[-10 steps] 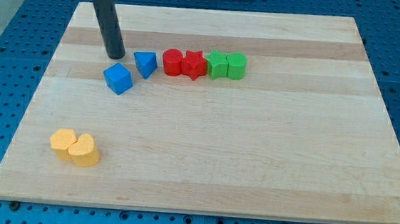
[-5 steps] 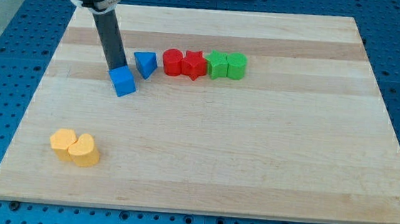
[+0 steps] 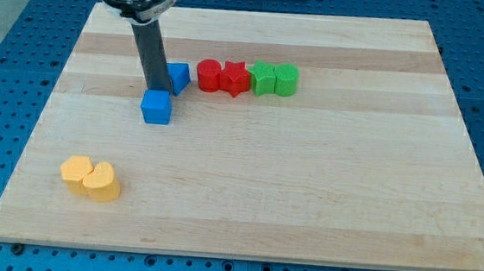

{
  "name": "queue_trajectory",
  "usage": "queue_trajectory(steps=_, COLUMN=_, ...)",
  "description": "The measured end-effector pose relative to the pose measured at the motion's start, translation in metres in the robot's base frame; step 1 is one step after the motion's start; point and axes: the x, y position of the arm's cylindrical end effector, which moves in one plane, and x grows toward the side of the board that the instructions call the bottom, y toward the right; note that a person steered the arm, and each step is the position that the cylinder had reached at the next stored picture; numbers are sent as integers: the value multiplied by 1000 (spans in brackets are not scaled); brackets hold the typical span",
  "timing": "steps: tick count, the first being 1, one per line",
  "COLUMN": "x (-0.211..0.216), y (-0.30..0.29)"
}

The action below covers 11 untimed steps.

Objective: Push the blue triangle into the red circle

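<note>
Bright, even light falls from above across the wooden tabletop, with no glare on it. Shadows are short and soft: a faint one hugs my tip, and thin dark edges sit under the yellow blocks. Everything is sharp from the view's top to its bottom, and the tabletop's edges run straight, without visible warping.

The tip stands just left of the triangle, above the cube; the circle lies right.
</note>
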Motion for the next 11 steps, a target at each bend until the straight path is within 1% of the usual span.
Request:
queue_trajectory(steps=4, x=0, y=17)
queue_trajectory(steps=6, x=0, y=14)
queue_trajectory(steps=7, x=0, y=4)
queue_trajectory(steps=9, x=-1, y=-39)
queue_trajectory(steps=11, x=-21, y=-51)
